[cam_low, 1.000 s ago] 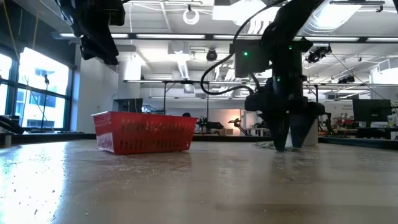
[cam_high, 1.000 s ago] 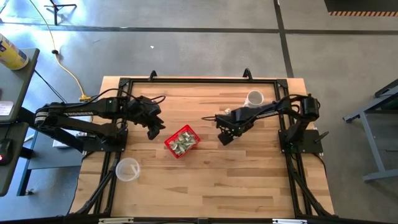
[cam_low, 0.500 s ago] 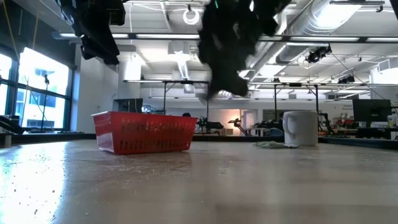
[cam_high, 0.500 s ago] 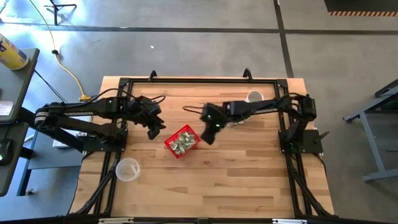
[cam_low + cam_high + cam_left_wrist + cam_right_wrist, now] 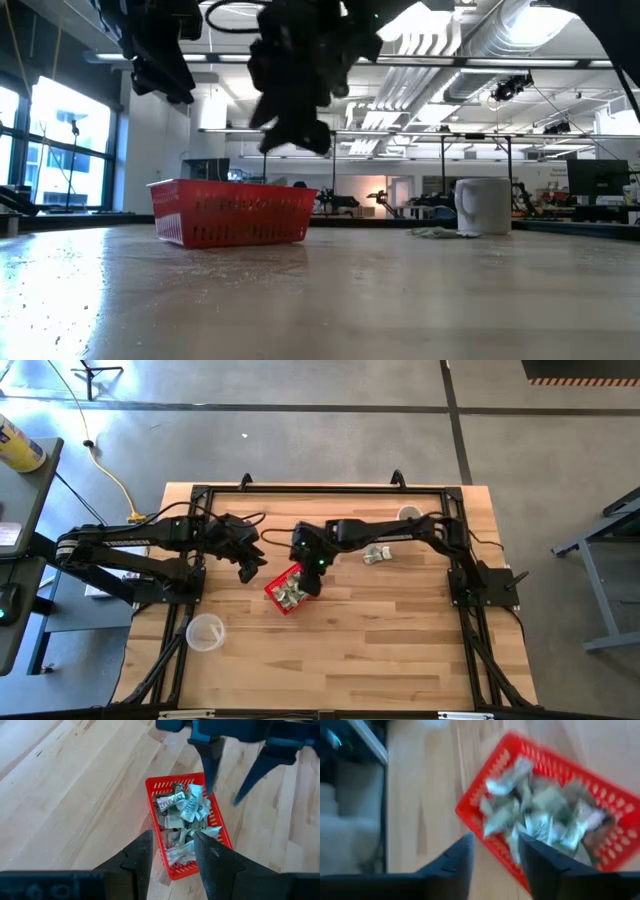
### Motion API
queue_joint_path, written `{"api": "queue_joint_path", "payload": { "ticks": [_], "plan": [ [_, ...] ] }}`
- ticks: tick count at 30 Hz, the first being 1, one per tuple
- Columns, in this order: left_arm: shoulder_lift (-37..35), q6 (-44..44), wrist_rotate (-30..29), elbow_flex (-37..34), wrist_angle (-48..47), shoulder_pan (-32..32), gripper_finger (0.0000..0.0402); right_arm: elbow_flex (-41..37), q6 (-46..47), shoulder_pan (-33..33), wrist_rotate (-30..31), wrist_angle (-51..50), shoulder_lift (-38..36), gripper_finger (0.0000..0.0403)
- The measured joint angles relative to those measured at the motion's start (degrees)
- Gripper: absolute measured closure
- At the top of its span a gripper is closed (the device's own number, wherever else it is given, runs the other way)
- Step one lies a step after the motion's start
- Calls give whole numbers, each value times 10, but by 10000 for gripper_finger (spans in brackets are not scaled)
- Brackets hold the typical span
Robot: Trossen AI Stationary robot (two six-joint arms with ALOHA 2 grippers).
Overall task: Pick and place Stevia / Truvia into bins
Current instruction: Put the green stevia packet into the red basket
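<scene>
The red mesh basket point(image 5: 291, 588) point(image 5: 232, 212) rests flat on the table left of centre, holding several pale green and white sachets point(image 5: 185, 810) point(image 5: 535, 820). More sachets point(image 5: 376, 554) point(image 5: 432, 232) lie loose on the wood near the white mug. My right gripper point(image 5: 312, 578) point(image 5: 295, 135) point(image 5: 224, 796) point(image 5: 495, 852) hangs above the basket's right end, pointing down, open, with nothing showing between its fingers. My left gripper point(image 5: 248, 566) point(image 5: 172, 850) hovers open above the table, just left of the basket.
A white mug point(image 5: 407, 516) point(image 5: 483, 206) stands near the far right corner. A clear plastic cup point(image 5: 205, 632) sits at the near left. A black frame borders the table. Bare wood stretches along the near side.
My right gripper has risen from the table to the right of the basket and swung toward the table's left, ending above the basket. In the low view it no longer covers the mug. My left arm has kept still.
</scene>
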Motion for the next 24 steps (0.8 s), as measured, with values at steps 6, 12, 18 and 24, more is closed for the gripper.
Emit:
{"api": "queue_joint_path", "payload": {
  "ticks": [6, 12, 18, 24],
  "plan": [
    [0, 0, 0, 0, 0, 0, 222, 36, -105, 5, 366, -230, -33, 168],
    [0, -1, 0, 0, 1, 0, 222, -45, -16, -116, 320, -327, -35, 147],
    [0, -1, 0, 0, 1, 0, 222, -121, 31, -188, 341, -285, -41, 146],
    [0, 0, -5, 0, 1, 0, 222, -181, 18, -195, 327, -226, -42, 146]
  ]
}}
